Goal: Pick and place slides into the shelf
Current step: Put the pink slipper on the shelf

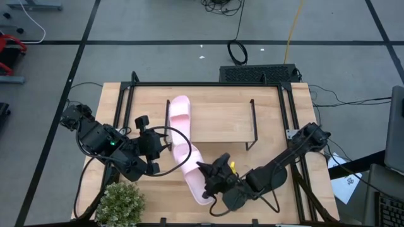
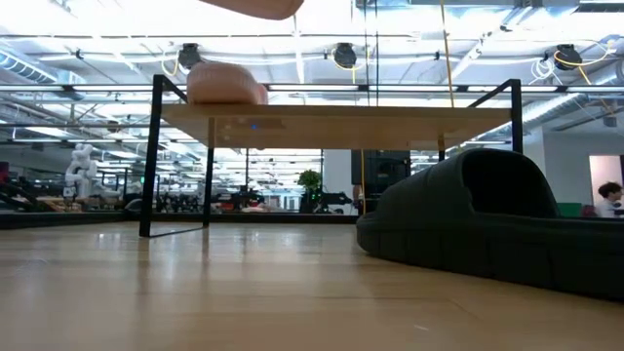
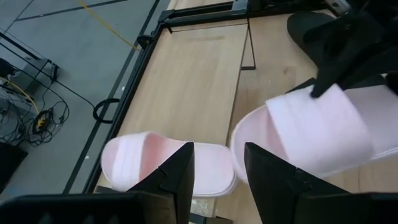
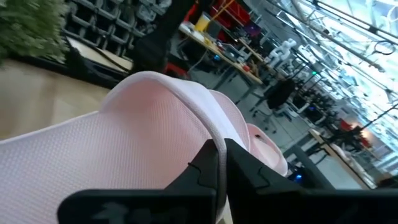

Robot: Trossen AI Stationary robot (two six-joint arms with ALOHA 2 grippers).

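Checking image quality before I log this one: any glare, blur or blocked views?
Low view: ceiling lights glare behind the shelf; a black slide looms close. Right wrist view: a pink slide fills the picture, background soft. High view: evenly lit, sharp. Left wrist view: clear.

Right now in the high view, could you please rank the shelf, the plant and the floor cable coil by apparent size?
1. shelf
2. plant
3. cable coil, clearly smallest, though it lies on the floor, farther from the camera.
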